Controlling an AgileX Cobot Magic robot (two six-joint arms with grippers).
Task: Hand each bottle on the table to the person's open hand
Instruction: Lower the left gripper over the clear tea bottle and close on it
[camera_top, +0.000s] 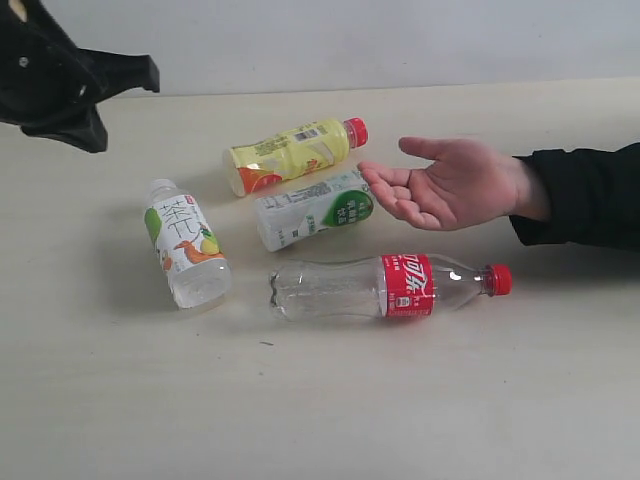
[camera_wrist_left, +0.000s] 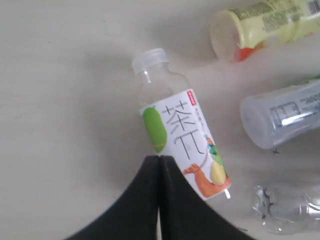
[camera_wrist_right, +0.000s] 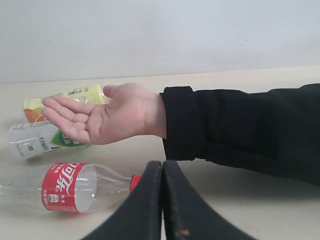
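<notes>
table (camera_top: 400, 420): pale and flat. Four bottles lie on their sides around the middle.
right gripper (camera_wrist_right: 163, 165): it shows only in its own camera. Its two black fingers are pressed tight together and hold nothing.
red label bottle (camera_top: 385, 287): clear, and the closest one to the near edge. Its red cap points to the right edge. Nothing holds it.
tea bottle (camera_top: 185, 243): clear, with a white, green and orange label. It lies toward the left edge, a little farther back. Its white cap points to the far left corner.
white bottle (camera_top: 315, 208): it has a green label and lies in the middle, between the red label bottle and the yellow bottle (camera_top: 295, 153). Its top end is just beside the fingertips of the open hand (camera_top: 450, 185).
open hand: bare, palm up, fingers a little curled. It comes in from the right edge and holds nothing.
black sleeve (camera_top: 585, 195): it covers the arm up to the wrist, by the right edge.
yellow bottle: the farthest back of the four. Its red cap points toward the far right corner.
left gripper (camera_wrist_left: 159, 159): it hangs high over the far left corner. Its two black fingers are squeezed together with nothing between them.
</notes>
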